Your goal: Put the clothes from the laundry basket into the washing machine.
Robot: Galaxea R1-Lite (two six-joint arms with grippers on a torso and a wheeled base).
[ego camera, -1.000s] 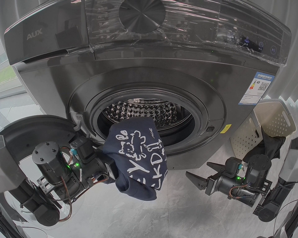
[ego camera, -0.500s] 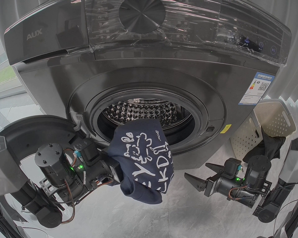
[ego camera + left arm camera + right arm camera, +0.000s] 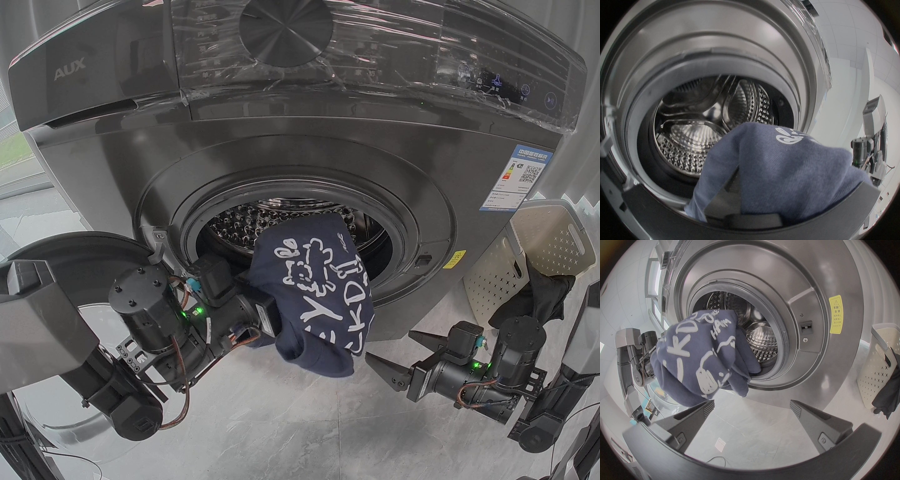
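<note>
A navy shirt (image 3: pixel 319 294) with white print hangs over the lower lip of the washing machine's round opening (image 3: pixel 400 250), partly inside the drum (image 3: pixel 275 219). My left gripper (image 3: pixel 734 200) is shut on the navy shirt, and the cloth drapes over its fingers. It sits at the opening's lower left. Low in front of the machine, to the right, my right gripper (image 3: pixel 390 348) is open and holds nothing. The cream laundry basket (image 3: pixel 553 240) stands on the floor to the right of the machine. A black garment (image 3: pixel 537 297) hangs over its front edge.
The machine's round door (image 3: pixel 62 262) is swung open to the left, beside my left arm. Grey tiled floor (image 3: pixel 300 425) lies bare in front of the machine. Through the opening the steel drum (image 3: pixel 693 134) looks bare.
My left gripper has carried the navy shirt to the right and further into the opening. The right gripper has shifted slightly leftward and stays open.
</note>
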